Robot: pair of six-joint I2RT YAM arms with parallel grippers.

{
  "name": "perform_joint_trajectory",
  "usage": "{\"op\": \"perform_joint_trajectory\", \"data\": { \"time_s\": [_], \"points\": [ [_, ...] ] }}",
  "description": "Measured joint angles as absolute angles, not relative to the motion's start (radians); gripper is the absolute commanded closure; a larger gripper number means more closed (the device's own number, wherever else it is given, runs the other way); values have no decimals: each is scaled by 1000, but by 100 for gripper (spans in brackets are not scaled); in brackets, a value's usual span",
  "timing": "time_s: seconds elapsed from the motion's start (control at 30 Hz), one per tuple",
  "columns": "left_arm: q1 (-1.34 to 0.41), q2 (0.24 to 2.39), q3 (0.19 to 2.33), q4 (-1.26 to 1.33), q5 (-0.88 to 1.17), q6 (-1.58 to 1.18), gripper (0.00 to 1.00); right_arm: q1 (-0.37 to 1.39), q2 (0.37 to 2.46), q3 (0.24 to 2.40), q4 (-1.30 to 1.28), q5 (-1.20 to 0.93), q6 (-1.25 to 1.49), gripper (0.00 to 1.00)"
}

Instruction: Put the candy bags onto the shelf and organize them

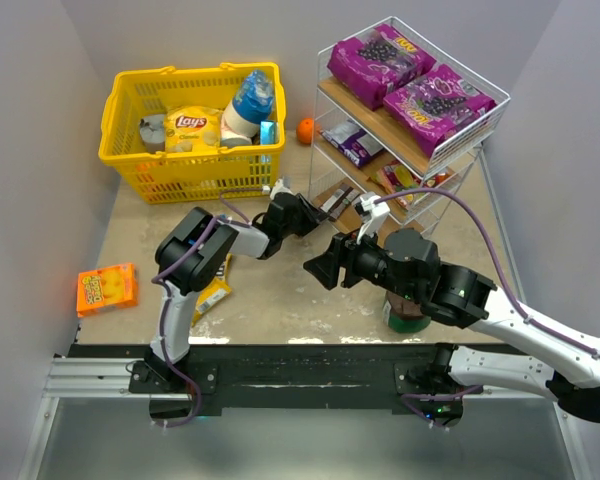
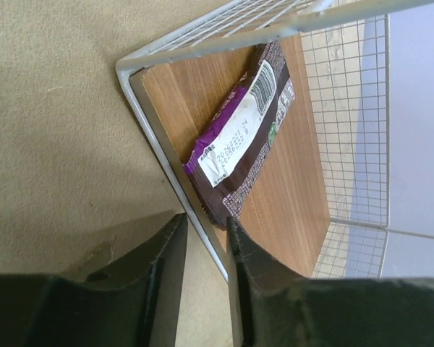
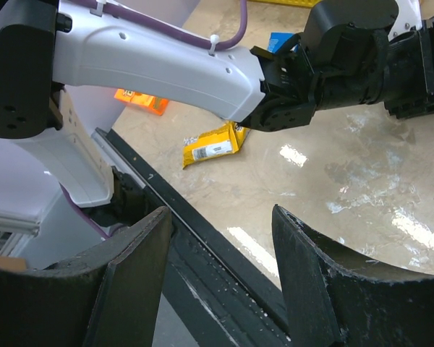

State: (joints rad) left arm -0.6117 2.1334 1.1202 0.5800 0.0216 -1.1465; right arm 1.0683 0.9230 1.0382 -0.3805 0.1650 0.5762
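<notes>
The shelf (image 1: pixel 477 128) stands at the back right, with two large purple candy bags (image 1: pixel 410 75) on its top tier, a smaller purple one (image 1: pixel 352 143) on the middle tier and red and yellow ones (image 1: pixel 398 180) beside it. My left gripper (image 1: pixel 325 205) is at the bottom tier's near corner. In the left wrist view a brown and purple packet (image 2: pixel 242 137) lies flat on the wooden tier (image 2: pixel 296 195), just beyond my left gripper (image 2: pixel 206 220), whose jaws stand a little apart and hold nothing. My right gripper (image 1: pixel 315 268) (image 3: pixel 220 217) hangs open and empty over the table. A yellow candy bag (image 1: pixel 215 290) (image 3: pixel 211 144) lies on the table under the left arm.
A yellow basket (image 1: pixel 130 160) at the back left holds a Lay's bag (image 1: pixel 192 125) and a bottle (image 1: pixel 248 100). An orange fruit (image 1: pixel 305 130) sits between basket and shelf. A flat orange box (image 1: pixel 107 288) lies at the left. A dark round object (image 1: pixel 405 312) sits under the right arm.
</notes>
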Motion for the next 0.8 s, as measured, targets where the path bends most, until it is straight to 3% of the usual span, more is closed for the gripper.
{"op": "perform_joint_trajectory", "data": {
  "time_s": [0.07,0.43,0.63,0.8],
  "points": [
    [-612,2133,1122,579,20,-1153,77,1068,923,1038,-381,165,576,38],
    [-612,2178,1215,558,-31,-1168,81,1068,923,1024,-381,166,577,38],
    [-612,2188,1224,535,-60,-1168,92,1068,923,1024,-381,166,577,38],
    [-612,2190,1225,530,-81,-1170,90,1068,923,1024,-381,166,577,38]
  ]
}}
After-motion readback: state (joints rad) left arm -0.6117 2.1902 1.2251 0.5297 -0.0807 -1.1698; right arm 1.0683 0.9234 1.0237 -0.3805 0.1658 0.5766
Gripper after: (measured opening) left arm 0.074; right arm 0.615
